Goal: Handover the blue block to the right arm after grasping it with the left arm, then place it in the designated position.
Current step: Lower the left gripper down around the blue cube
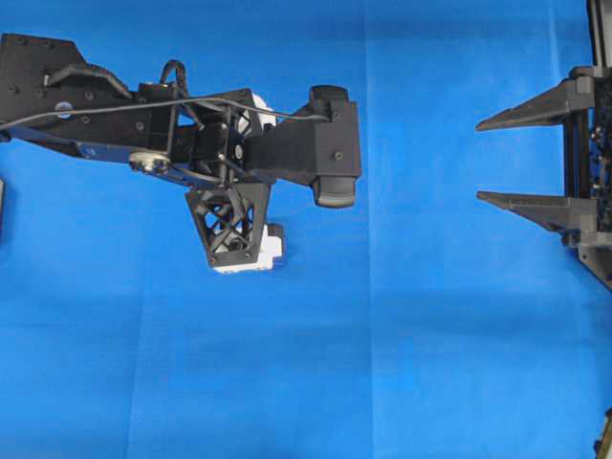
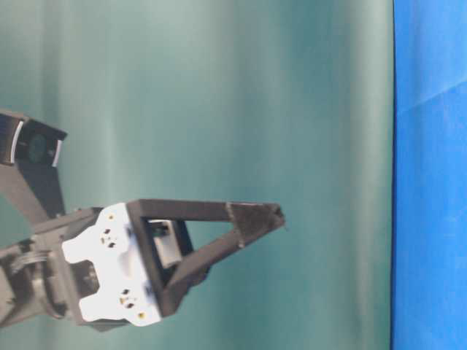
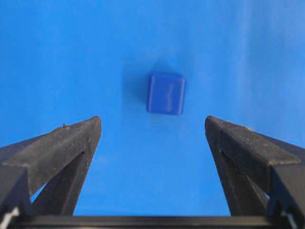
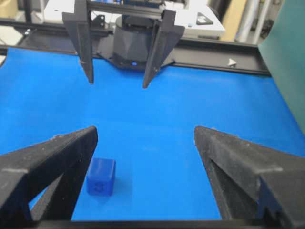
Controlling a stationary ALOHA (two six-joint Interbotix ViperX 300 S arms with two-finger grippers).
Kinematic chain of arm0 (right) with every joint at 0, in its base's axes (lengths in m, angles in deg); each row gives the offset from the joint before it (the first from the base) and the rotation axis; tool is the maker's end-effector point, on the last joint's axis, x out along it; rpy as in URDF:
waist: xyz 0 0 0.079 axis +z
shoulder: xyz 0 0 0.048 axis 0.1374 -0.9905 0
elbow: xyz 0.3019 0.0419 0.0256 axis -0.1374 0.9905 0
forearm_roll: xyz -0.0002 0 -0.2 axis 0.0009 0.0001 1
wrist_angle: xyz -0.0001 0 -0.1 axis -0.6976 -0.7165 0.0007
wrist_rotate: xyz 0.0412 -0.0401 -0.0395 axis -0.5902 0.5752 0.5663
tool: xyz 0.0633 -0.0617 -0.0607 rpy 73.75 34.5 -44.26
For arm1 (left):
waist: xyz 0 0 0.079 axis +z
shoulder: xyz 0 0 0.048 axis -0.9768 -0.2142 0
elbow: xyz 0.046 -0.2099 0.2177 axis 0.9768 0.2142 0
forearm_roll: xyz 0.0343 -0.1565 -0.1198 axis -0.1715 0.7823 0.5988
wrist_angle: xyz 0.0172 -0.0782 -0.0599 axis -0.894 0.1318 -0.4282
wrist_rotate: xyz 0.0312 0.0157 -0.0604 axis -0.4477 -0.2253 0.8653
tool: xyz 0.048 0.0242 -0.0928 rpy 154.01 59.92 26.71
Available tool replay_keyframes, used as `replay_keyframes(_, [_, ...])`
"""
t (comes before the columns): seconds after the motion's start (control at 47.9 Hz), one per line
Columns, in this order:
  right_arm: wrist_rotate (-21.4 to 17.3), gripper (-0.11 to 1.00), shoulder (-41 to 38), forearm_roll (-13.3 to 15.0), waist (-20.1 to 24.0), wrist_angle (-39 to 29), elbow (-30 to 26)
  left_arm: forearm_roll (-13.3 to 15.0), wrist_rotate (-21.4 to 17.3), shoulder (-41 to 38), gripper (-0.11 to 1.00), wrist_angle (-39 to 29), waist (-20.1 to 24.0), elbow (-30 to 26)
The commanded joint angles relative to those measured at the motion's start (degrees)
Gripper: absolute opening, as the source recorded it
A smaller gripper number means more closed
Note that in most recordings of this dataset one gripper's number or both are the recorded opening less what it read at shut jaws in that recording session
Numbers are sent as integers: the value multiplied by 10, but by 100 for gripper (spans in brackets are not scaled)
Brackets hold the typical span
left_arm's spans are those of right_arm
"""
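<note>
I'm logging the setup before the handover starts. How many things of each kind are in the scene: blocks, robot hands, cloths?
Blocks: 1, the block
Hands: 2, the left hand and the right hand, both open
Cloths: 1, the cloth
Total: 4

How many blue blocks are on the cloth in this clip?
1. The blue block lies on the blue cloth, ahead of the open left claw and untouched. The overhead view hides it beneath the left arm; no other shows.
</note>
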Motion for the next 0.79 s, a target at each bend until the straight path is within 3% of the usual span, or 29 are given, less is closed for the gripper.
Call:
replay_keyframes(0.0, [1, 96, -4, -1, -1, 4, -16, -1, -1, 8, 93, 21, -4, 5])
replay_keyframes(0.417, [1, 96, -13, -1, -1, 5, -14, -1, 2, -19, 93, 173, -18, 113])
replay_keyframes(0.772, [1, 96, -24, -1, -1, 7, -12, -1, 2, -65, 93, 275, -19, 171])
